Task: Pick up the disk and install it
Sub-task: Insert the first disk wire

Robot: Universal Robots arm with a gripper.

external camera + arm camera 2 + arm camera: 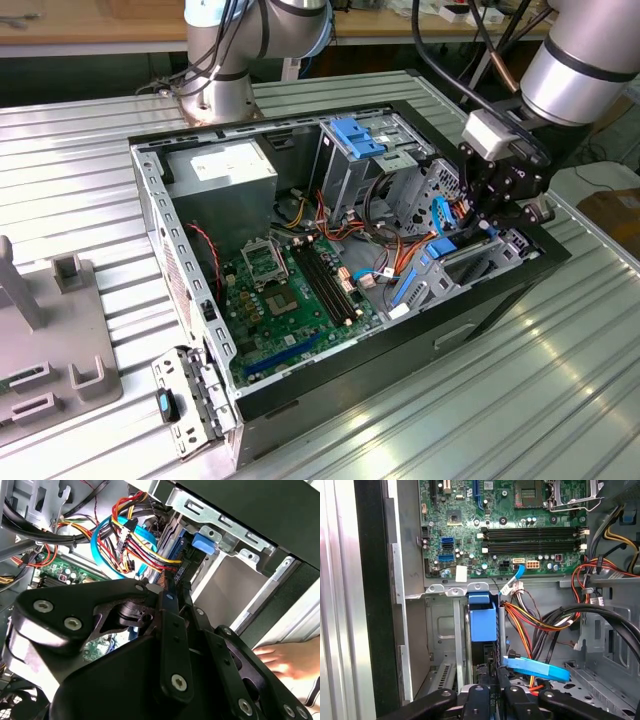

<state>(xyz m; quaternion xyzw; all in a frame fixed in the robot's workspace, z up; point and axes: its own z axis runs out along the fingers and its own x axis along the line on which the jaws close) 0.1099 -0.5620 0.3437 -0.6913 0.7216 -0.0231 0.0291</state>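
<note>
1. One open computer case [400,350] on a ribbed metal table [80,170], with the motherboard [290,300] facing up.
2. At the case's end on the exterior view's right: the arm [580,60], with the gripper [492,225] lowered into the drive bay.
3. Clamped between the gripper's fingers [479,700]: the disk [482,622], standing on edge inside the bay slot, its blue rail end pointing toward the motherboard.
4. In the exterior view, the disk's blue frame [442,248] just left of the gripper, between it and the motherboard.
5. Just beside the disk: a bundle of red, yellow and orange cables [535,620]; near the gripper, a flat blue cable [535,667].
6. In the second wrist view, a person's hand [285,660] outside the case wall, near the gripper [172,587].
7. Far from the gripper, at the case's far left corner: a grey power supply box [222,170].
8. Between that box and the gripper: a metal cage with a blue latch [355,135] on top.
</note>
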